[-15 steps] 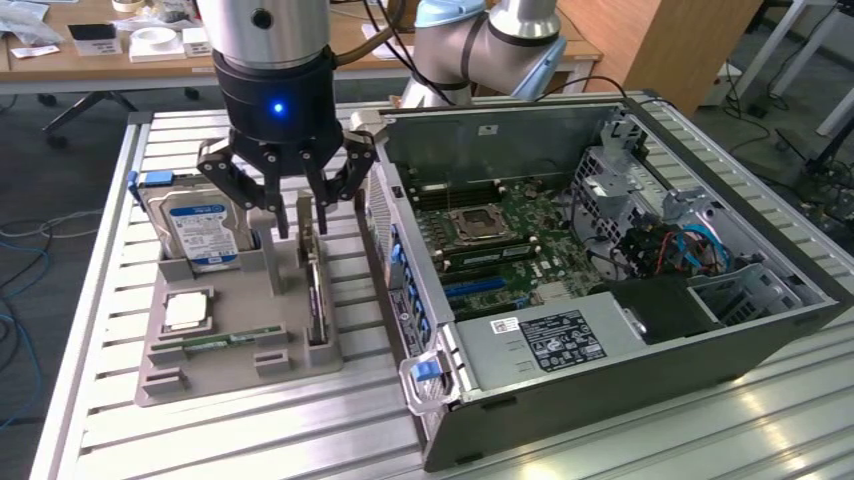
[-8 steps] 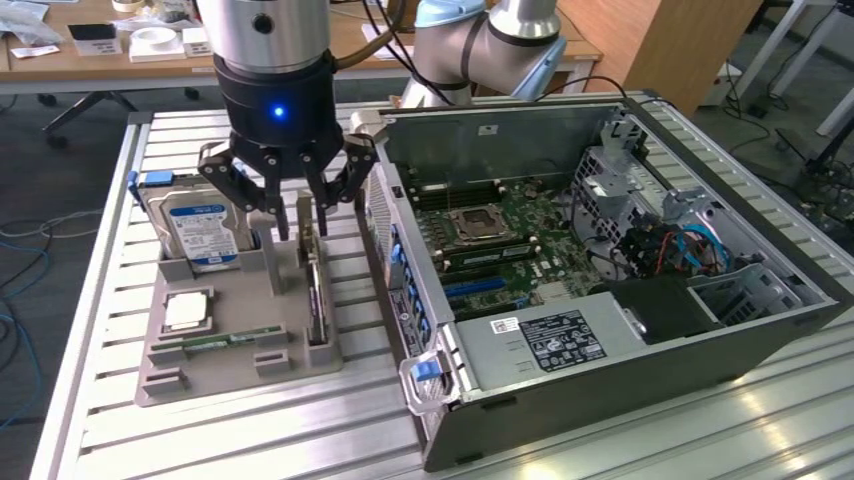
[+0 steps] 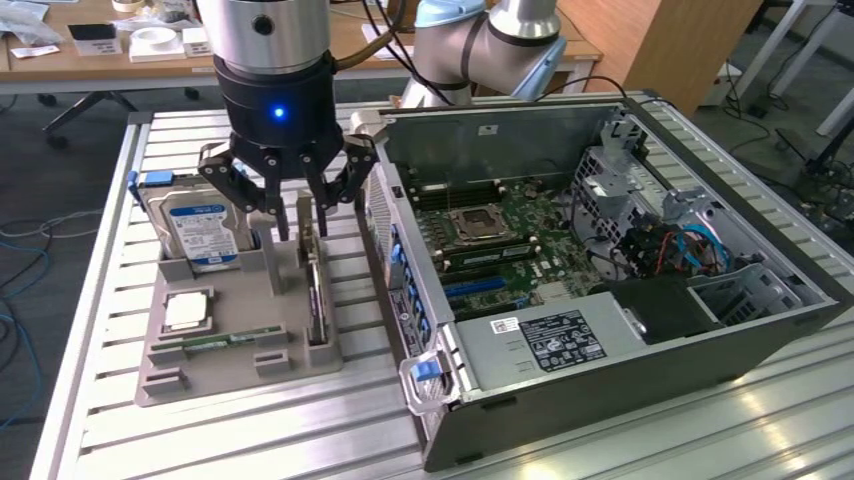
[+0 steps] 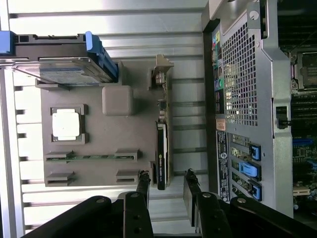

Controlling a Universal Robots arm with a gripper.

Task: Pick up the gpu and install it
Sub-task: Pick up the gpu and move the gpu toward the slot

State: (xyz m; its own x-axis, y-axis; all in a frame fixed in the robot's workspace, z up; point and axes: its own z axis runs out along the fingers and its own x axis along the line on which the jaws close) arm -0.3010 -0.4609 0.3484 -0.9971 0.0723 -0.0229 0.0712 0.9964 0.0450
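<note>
Grey plastic holder (image 3: 227, 352) on the slatted metal table (image 3: 107, 425) keeps all its parts but the processor standing in slots, so each of those offers a thin top edge to pinch from above. The graphics card (image 3: 315, 290) stands on edge in the slot nearest the computer case (image 3: 574, 400), which lies with its open side up, ready to take a card. The gripper (image 3: 303, 230) hangs over the card, fingers (image 4: 143, 186) spread to either side of its edge, grasping nothing. Hard drive (image 3: 200, 225), processor (image 3: 187, 310) and memory stick (image 3: 220, 340) sit untouched in their own places.
</note>
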